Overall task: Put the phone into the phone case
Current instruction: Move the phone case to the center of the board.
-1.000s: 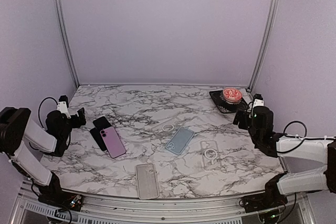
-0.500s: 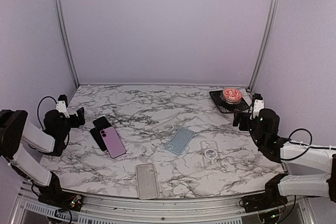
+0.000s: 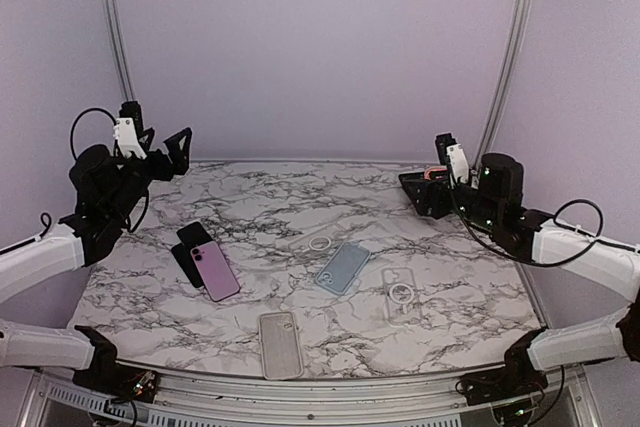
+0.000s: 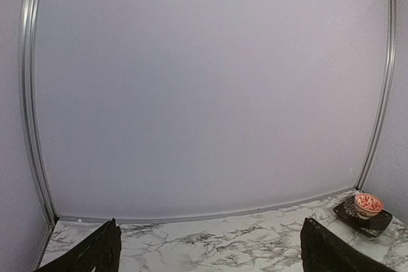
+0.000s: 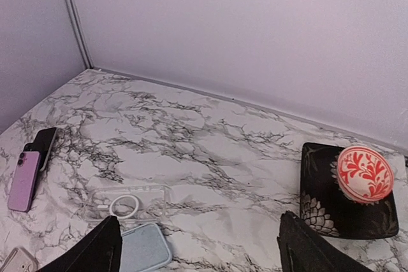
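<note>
1. In the lower left of the overhead view, the pink phone (image 3: pixel 215 270) lies flat on the marble table (image 3: pixel 450 327). Its upper end overlaps a black slab (image 3: pixel 189 244), which could be a phone or a case. Any writing on either is too small to read.
2. Nearer the centre lie four cases, none with the phone in it:
   - a pale blue case (image 3: pixel 343 267)
   - a clear ringed case (image 3: pixel 319 242) just above it
   - a second clear case (image 3: pixel 399 291) to its right
   - a greyish case (image 3: pixel 280 343) near the bottom edge
3. At the right, a black patterned tray (image 5: pixel 319 214) holds a red-and-white bowl (image 5: pixel 363 172). What the bowl contains cannot be told.
4. The left gripper (image 4: pixel 210 260) hangs high at the upper left, released, with its fingers wide apart and nothing between them.
5. The right gripper (image 5: pixel 203 253) hovers beside the tray, its fingers spread and grasping nothing.
</note>
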Controlling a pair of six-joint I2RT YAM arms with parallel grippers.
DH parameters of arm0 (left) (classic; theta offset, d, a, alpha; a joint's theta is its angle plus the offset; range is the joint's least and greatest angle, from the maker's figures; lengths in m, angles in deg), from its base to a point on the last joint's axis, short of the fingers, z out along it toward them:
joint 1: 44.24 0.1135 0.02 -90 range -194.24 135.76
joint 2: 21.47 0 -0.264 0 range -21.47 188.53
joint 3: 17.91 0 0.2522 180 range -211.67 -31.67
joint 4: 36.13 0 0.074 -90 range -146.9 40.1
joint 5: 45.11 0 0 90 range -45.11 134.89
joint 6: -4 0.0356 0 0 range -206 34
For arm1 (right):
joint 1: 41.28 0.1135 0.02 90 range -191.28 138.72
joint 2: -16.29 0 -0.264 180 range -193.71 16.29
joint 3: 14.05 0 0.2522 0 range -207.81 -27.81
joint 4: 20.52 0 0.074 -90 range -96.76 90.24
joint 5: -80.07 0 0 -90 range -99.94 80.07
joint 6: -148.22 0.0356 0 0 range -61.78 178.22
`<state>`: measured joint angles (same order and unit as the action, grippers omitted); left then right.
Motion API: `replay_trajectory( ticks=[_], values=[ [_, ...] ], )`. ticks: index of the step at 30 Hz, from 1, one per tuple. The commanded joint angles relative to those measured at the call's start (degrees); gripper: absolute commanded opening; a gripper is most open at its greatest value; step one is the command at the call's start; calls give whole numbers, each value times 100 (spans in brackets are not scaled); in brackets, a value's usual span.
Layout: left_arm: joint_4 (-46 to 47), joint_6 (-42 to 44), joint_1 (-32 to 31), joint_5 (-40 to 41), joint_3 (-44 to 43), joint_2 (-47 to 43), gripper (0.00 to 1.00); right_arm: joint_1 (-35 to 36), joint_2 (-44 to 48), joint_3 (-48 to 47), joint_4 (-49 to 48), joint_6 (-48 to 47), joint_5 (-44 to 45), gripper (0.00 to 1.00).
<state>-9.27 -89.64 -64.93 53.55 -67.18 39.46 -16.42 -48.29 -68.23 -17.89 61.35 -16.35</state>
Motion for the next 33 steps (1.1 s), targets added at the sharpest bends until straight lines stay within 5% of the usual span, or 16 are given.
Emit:
replay_trajectory(
  ticks=[1,5,8,12,21,33],
  values=[
    [-2631,99,-755,338,-952,-182,99,940,-864,-675,1265,267,7,73],
    [-4123,-832,-1373,580,-1123,-252,93,2146,-1929,-1336,2055,1448,359,56],
    [-4596,-1615,-1958,659,-556,-485,77,3054,-2670,-1820,2438,2240,1067,52],
    [-4919,-2351,-2398,1155,115,-596,74,3755,-3828,-2962,3135,2635,1079,51],
    [-5099,-3890,-2405,2359,875,-676,81,4307,-5314,-4330,4082,2844,1124,59],
    [-5100,-4287,-2405,2234,809,326,85,4620,-5526,-4546,5052,3384,1465,45]
  ],
)
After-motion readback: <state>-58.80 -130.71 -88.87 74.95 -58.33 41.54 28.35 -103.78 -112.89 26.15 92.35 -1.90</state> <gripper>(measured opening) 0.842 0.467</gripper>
